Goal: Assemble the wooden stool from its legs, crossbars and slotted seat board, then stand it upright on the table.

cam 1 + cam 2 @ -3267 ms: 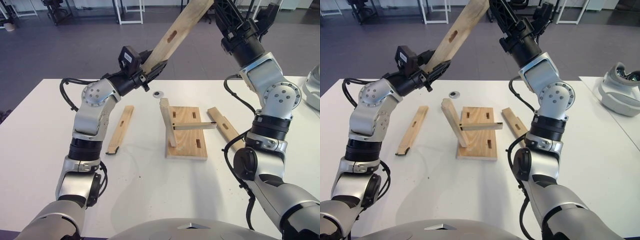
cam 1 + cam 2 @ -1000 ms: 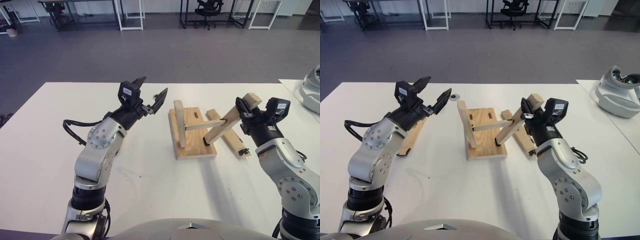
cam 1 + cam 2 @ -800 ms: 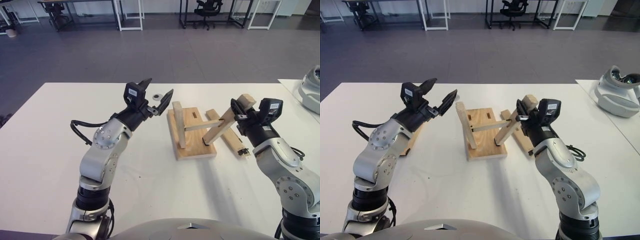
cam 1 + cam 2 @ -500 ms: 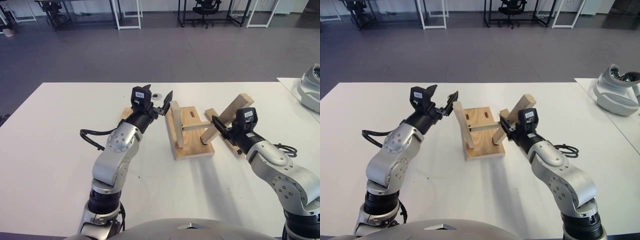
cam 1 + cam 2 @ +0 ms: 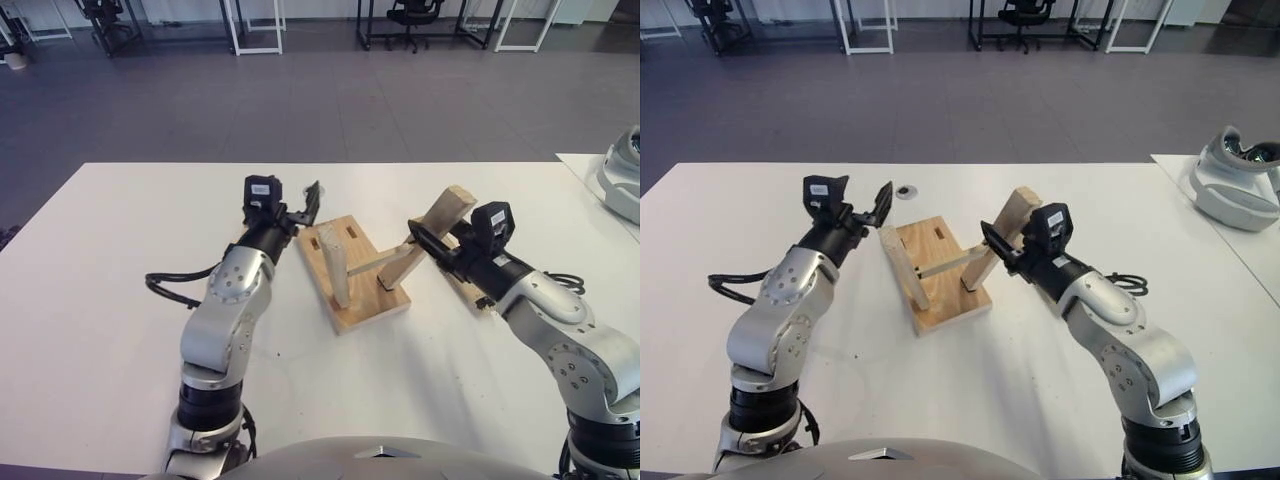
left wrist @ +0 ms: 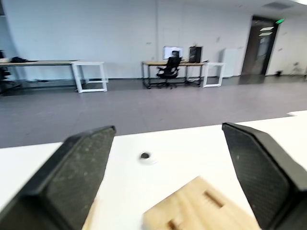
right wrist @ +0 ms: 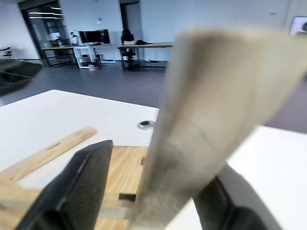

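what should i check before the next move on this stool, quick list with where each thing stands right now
1. Grip on the tilted leg: not ok, the right gripper is part open around it.
2. That leg upright: not ok, it leans outward from the seat board.
3. Its lower end seated in a slot: cannot tell.
4. The crossbar joined to the standing leg: ok, as far as it shows; its joint with the tilted leg: cannot tell.
5. The left gripper free to steady the board: ok, open and empty by the board's far corner.
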Controlling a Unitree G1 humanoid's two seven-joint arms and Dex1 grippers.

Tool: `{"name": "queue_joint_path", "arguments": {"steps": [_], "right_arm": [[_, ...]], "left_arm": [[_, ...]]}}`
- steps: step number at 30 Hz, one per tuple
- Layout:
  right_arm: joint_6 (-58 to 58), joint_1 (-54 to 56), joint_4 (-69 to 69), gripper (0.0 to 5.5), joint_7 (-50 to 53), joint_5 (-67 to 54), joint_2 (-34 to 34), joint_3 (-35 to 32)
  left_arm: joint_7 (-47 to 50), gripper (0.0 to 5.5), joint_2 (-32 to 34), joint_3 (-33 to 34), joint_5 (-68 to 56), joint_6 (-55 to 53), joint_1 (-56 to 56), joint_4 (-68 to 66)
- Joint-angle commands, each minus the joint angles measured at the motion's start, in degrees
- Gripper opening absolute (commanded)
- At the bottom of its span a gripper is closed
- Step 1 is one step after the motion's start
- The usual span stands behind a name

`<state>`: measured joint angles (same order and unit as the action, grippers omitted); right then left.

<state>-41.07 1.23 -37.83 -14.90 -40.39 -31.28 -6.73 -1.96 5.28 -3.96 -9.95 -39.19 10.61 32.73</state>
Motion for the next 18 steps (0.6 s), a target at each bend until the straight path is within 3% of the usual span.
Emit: {"name": "queue_joint_path", "arguments": {"steps": [1, 4, 6, 13, 18], "right_arm": [[6.87, -8.14, 2.61, 2.65, -18.14, 1.08, -8.84, -3.82], [14.66, -13.00, 9.29, 2.65, -29.70, 4.50, -13.14, -6.25], [19.95, -13.28, 15.44, 2.65, -32.24, 10.68, -13.86, -3.01], [37.15, 5.48, 47.26, 2.65, -25.88, 38.82, -2.13, 20.02], [39.96, 4.87, 46.69, 2.65, -28.61, 38.20, 0.13, 21.30]], "left_arm": [[-6.46, 4.10, 8.15, 1.33, 1.09, 1.86, -5.44, -2.32], [-11.45, 4.10, 13.75, -0.08, 2.81, 3.81, -8.88, -8.37], [-14.66, 4.10, 15.84, -3.62, 4.57, 5.65, -8.63, -14.18], [-24.09, 4.10, 19.99, -15.98, 12.17, 10.55, -3.12, -29.74], [-24.10, 4.10, 15.18, -13.97, 10.44, 16.16, 2.34, -35.92]]}}
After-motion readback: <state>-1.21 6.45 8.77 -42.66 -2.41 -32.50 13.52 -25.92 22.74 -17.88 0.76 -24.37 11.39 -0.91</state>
